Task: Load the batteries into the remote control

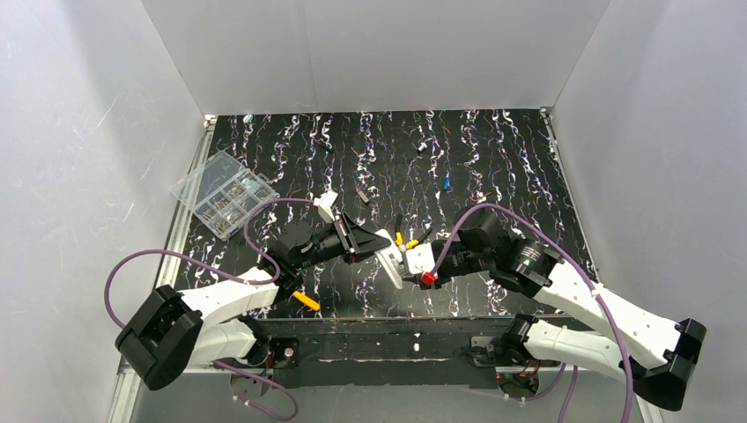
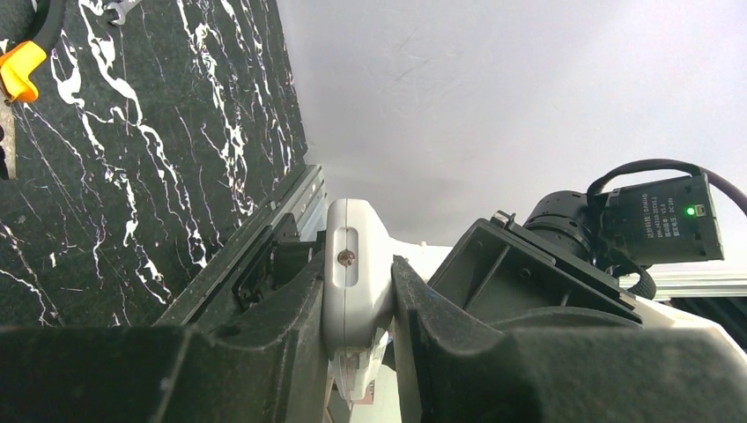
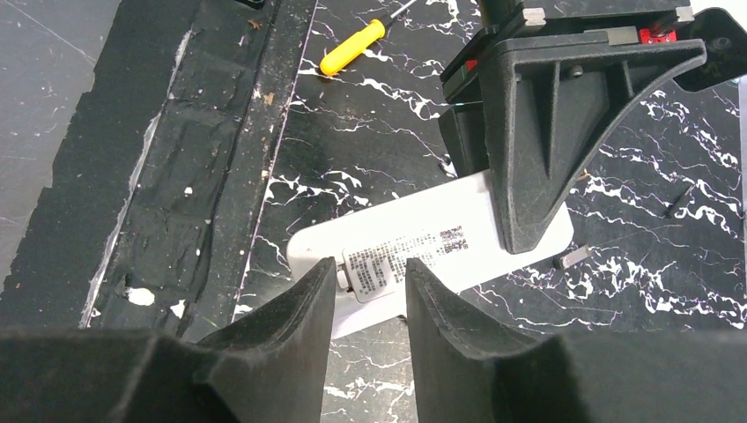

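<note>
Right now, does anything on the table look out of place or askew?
The clear compartment box sits askew at the table's left edge, one corner seemingly over the metal rail. Small loose parts lie scattered across the far half.

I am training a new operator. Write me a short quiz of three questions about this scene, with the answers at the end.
1. True or false: the left gripper clamps the remote control.
2. In the right wrist view, what shows on the remote control in the gap between the right gripper fingers?
3. The yellow-handled screwdriver lies: A) on the table; B) in the right gripper; C) on the remote control.

Key: 1 true; 2 a printed label; 3 A.
</note>
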Motion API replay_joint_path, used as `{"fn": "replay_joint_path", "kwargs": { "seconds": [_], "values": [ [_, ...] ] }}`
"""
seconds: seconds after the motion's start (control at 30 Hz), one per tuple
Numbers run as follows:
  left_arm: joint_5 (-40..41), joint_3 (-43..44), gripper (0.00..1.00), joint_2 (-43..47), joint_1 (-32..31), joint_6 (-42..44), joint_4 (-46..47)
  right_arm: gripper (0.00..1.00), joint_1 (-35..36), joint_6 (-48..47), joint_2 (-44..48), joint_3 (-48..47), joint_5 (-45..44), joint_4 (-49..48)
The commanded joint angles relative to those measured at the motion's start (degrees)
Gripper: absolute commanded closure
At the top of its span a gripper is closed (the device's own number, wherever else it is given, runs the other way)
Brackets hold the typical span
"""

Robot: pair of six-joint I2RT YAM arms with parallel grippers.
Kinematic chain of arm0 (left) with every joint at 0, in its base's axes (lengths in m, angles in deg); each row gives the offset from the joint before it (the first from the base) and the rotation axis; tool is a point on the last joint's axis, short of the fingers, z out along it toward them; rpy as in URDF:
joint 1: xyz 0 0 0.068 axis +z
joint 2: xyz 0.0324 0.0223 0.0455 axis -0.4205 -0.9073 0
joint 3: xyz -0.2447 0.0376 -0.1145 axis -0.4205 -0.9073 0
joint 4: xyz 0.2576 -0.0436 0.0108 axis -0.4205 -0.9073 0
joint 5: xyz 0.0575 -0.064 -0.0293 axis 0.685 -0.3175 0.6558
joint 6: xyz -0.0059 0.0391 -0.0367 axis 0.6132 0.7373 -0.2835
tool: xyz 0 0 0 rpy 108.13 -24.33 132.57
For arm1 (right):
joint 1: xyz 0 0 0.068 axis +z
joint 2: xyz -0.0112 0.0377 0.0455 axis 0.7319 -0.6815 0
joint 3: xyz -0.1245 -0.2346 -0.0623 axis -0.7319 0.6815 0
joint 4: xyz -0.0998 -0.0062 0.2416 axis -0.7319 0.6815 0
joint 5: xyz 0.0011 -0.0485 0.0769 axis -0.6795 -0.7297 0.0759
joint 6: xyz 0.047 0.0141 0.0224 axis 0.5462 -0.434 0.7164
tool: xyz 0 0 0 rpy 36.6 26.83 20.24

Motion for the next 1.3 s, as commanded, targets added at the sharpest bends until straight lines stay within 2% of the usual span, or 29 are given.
{"fn": "replay_joint_path", "kwargs": {
  "seconds": [0.0, 0.4, 1.27],
  "values": [
    [-1.18, 1.47, 1.00, 0.56, 0.18, -0.68, 5.12, 0.58, 0.17, -1.61, 0.11, -0.34, -0.91, 1.03],
    [-2.08, 2.35, 1.00, -1.50, 0.25, -2.10, 7.24, 0.58, 0.17, -2.55, 0.66, 0.42, -2.77, 1.59],
    [-3.65, 2.21, 1.00, -3.36, 0.21, -3.12, 9.11, 0.58, 0.17, -1.40, 3.48, 3.13, -4.94, -7.58]
  ]
}}
